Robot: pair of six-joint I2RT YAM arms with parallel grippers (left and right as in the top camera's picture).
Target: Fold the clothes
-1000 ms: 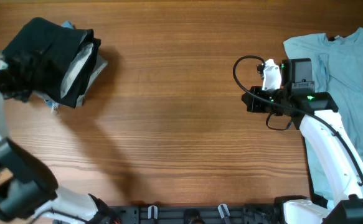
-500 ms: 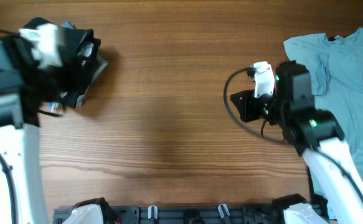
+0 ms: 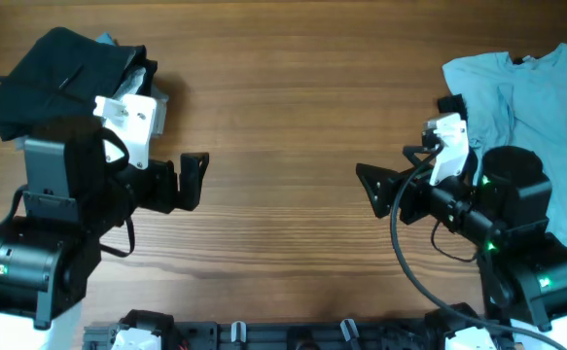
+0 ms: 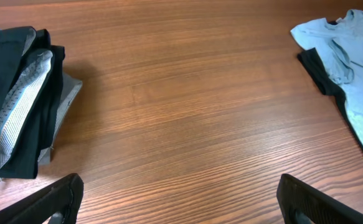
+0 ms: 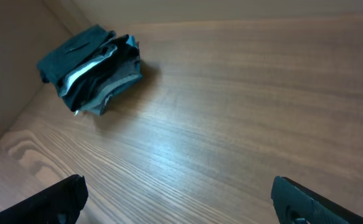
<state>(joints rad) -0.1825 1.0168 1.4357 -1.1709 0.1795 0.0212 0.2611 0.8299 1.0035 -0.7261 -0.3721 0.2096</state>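
Observation:
A stack of folded dark and grey clothes lies at the far left of the table; the left wrist view has this stack at its left edge, and the right wrist view shows the stack far off. An unfolded light blue T-shirt is spread at the far right, with a black garment under its edge. My left gripper hovers open over bare wood, pointing right. My right gripper hovers open, pointing left. Neither holds anything, and both are well away from the clothes.
Bare brown wooden tabletop stretches between the two piles. The arm bases and a black rail line the front edge. A wall rises behind the stack in the right wrist view.
Both arms have risen, the left away from the folded stack and the right almost straight up. The right gripper has opened.

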